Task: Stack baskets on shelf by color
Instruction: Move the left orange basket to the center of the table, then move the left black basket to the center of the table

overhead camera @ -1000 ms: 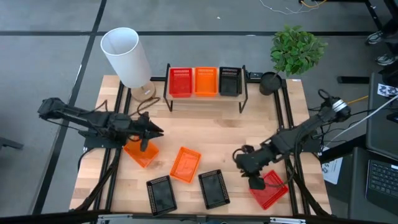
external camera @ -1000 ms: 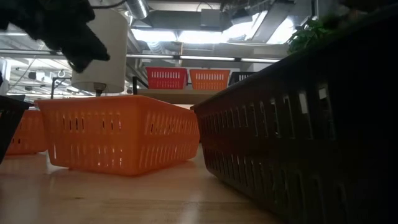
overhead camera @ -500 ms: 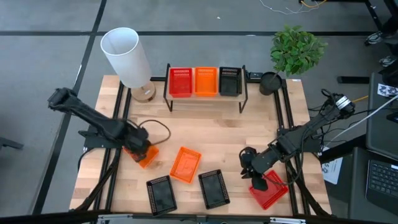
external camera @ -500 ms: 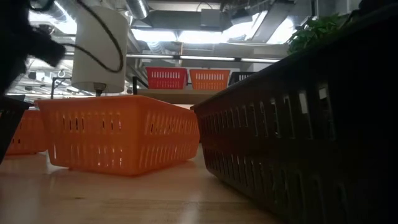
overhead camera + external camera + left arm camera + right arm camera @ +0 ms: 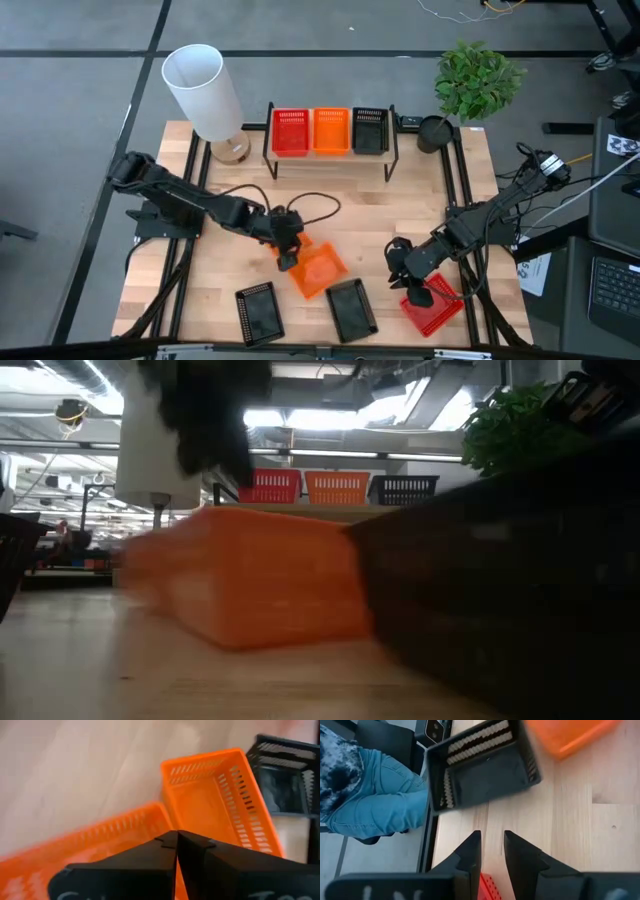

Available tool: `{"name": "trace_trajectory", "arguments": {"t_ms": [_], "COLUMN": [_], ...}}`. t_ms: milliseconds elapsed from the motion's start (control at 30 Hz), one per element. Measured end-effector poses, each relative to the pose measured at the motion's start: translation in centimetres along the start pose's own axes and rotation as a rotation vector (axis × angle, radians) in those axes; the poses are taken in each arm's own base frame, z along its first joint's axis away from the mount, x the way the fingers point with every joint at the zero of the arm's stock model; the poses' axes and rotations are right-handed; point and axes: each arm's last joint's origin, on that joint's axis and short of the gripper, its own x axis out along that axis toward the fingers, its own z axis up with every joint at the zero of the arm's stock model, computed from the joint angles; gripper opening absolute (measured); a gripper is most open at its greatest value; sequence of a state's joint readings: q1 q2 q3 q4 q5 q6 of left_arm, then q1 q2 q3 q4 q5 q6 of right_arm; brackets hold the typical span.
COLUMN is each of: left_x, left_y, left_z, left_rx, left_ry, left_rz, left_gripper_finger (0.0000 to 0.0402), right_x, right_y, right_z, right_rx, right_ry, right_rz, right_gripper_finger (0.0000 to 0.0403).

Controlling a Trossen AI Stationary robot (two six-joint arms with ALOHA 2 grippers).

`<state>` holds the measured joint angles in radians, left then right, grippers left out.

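So the shelf at 12 o'clock has one red, one orange, one black. Five baskets left. Left gripper is clamped on an orange basket mid-table; right gripper is slightly apart at 4 o'clock.

I see one red, one orange and one black basket side by side on the shelf, with orange baskets, two black baskets and a red basket scattered across the table's near half.

High view: straight down on the whole table. Low view: table-top level, close behind an orange basket, facing the shelf, which both views share. Wrist views: close, angled onto the tabletop.
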<state>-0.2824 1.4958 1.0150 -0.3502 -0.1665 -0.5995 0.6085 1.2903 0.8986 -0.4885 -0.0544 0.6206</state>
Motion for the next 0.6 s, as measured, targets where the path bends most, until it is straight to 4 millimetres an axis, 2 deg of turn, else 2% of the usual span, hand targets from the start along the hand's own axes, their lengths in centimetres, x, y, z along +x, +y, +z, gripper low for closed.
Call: {"name": "trace_trajectory", "arguments": {"t_ms": [67,133,200,333,467,600], "left_x": [-1.3,-2.7,-3.7,-4.4,-3.2,0.0], "left_y": [-1.0,-1.5,-2.0,-4.2,-7.5,-10.1], "left_z": [1.0,0.9,0.1,-2.7,-5.7,-9.5], "left_rx": [0.039,0.044,0.005,-0.13,-0.204,-0.154], "left_ry": [0.03,0.114,0.233,0.41,0.459,0.607], "left_rz": [0.017,0.045,0.043,-0.017,-0.046,-0.101], "left_gripper_finger": [0.0002,0.0002,0.0001,0.0002,0.0001,0.0001], "right_x": [0.0,0.0,0.0,0.0,0.0,0.0], "right_y": [0.1,0.2,0.4,0.7,0.9,0.9], "right_z": [-0.1,-0.2,-0.3,-0.5,-0.7,-0.7], "right_rx": [-0.002,-0.01,-0.015,-0.059,-0.097,-0.116], "right_ry": [0.002,0.005,0.007,0.015,0.019,0.02], "right_rz": [0.002,0.005,0.008,0.017,0.021,0.02], "right_gripper_finger": [0.0083,0.0083,0.0083,0.0083,0.0083,0.0083]}}
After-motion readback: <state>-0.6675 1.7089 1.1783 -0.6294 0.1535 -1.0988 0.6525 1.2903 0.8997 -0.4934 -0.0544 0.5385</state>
